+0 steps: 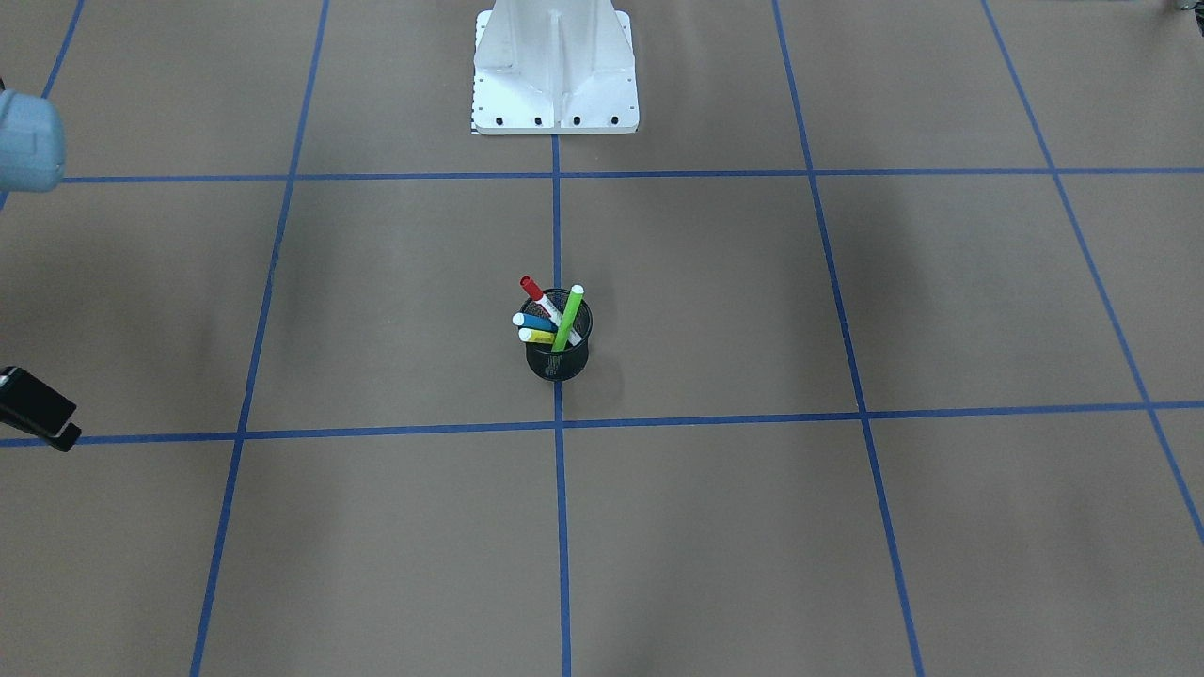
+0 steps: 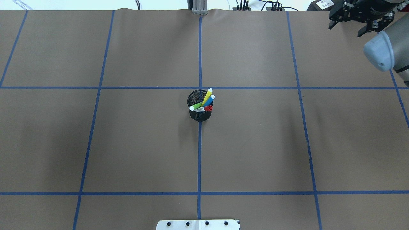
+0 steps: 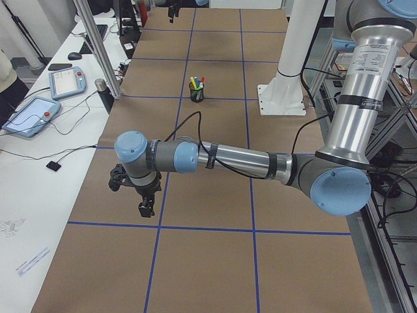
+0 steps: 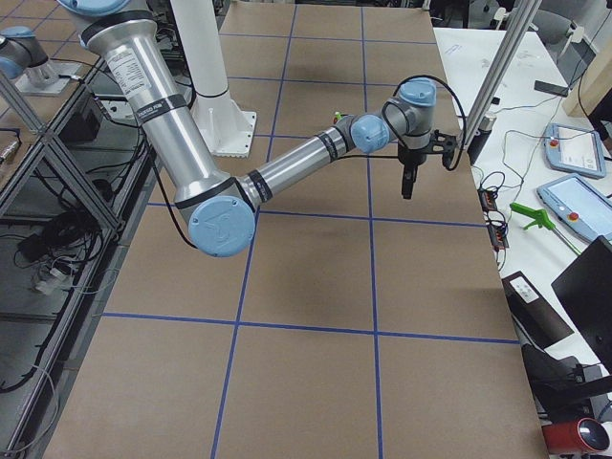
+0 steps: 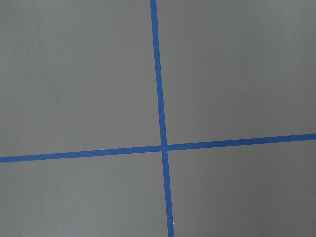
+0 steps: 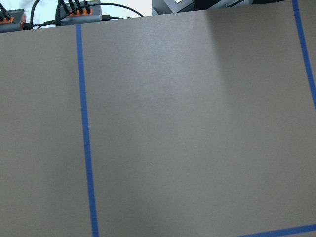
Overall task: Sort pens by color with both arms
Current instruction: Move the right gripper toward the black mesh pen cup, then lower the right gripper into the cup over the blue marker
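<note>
Bench surface: brown paper cover (image 2: 255, 143), squared off by blue tape lines (image 2: 199, 159); white mounting base (image 1: 555, 85) at the robot's edge.
Side table: white, along the far edge of the bench, with two teach pendants (image 3: 29, 116) and loose cables.
Mesh cup (image 2: 200, 115): black, upright at mid-bench, standing on the crosswise tape line, just on the robot's side of a tape crossing.
Pens: all four inside the mesh cup, leaning on its rim, top ends fanned apart.
Yellow pen (image 2: 207, 95): tilted away from the robot and toward its right.
Blue pen (image 2: 209, 101): just beside the yellow pen, leaning much the same way.
Lime green pen (image 2: 195, 106): tilted toward the robot's left, crossing the white one.
White pen with red cap (image 2: 204, 108): thicker than the rest, cap end toward the robot's right.
Left arm (image 3: 228, 160): stretched low over the bench's left end, well apart from the mesh cup.
Left tool (image 3: 144, 207): pointing down above the paper near a tape crossing; shown only from the side, so cannot tell how far open.
Right arm (image 4: 296, 163): reaching out to the far right part of the bench.
Right tool (image 2: 347, 27): fingers spread wide, gripping nothing, well apart from the pens.
</note>
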